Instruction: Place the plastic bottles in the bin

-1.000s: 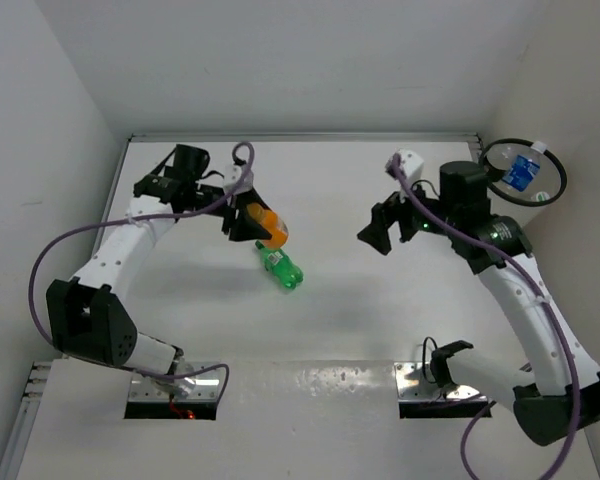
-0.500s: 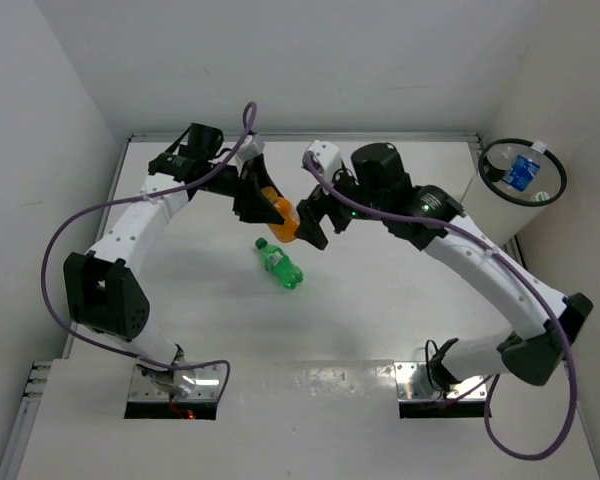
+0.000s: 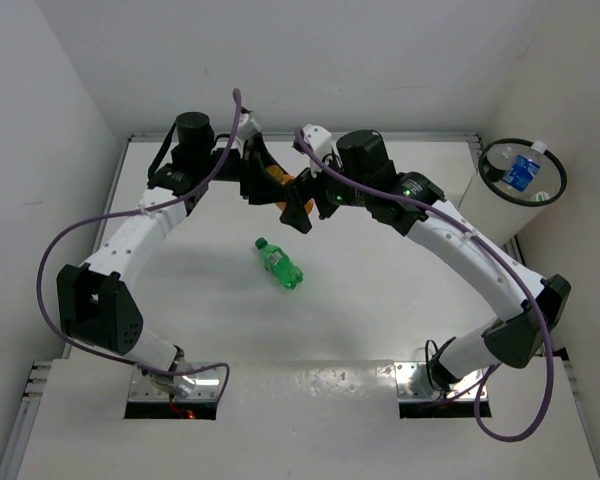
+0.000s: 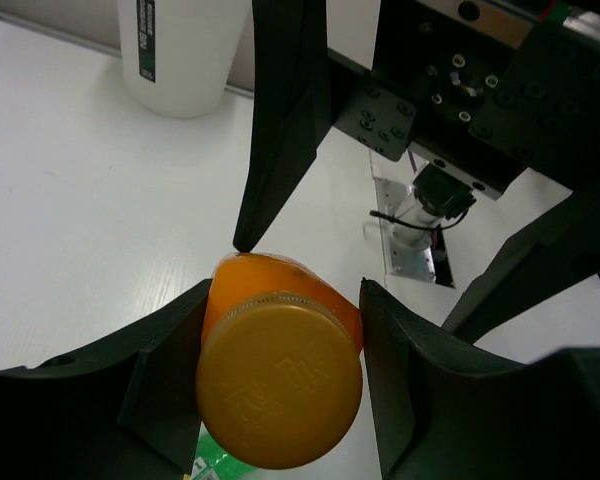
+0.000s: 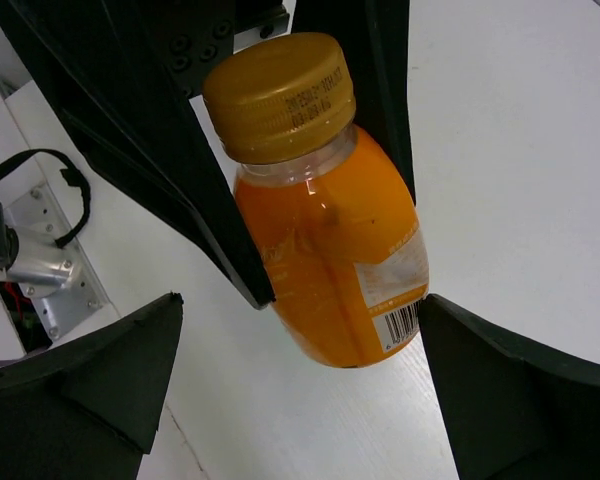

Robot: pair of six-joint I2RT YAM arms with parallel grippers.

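Jaws on our left arm pinch the orange bottle [image 5: 325,250] above the tabletop [image 3: 380,300]; our right jaws are spread around it. The green bottle [image 3: 279,264] lies on the tabletop, the bin [image 3: 495,212] far right.

White table [image 3: 380,300], plain white walls [image 3: 330,70] around, shiny metal plates [image 3: 412,380] at near edge

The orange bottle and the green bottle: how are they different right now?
The orange bottle is gripped in the left hand, up off the table; the green bottle lies on its side on the table, untouched. The orange bottle is stubby with a wide gold cap; the green bottle is slimmer with a small green cap. Both are small capped drink bottles, neither yet in the bin.
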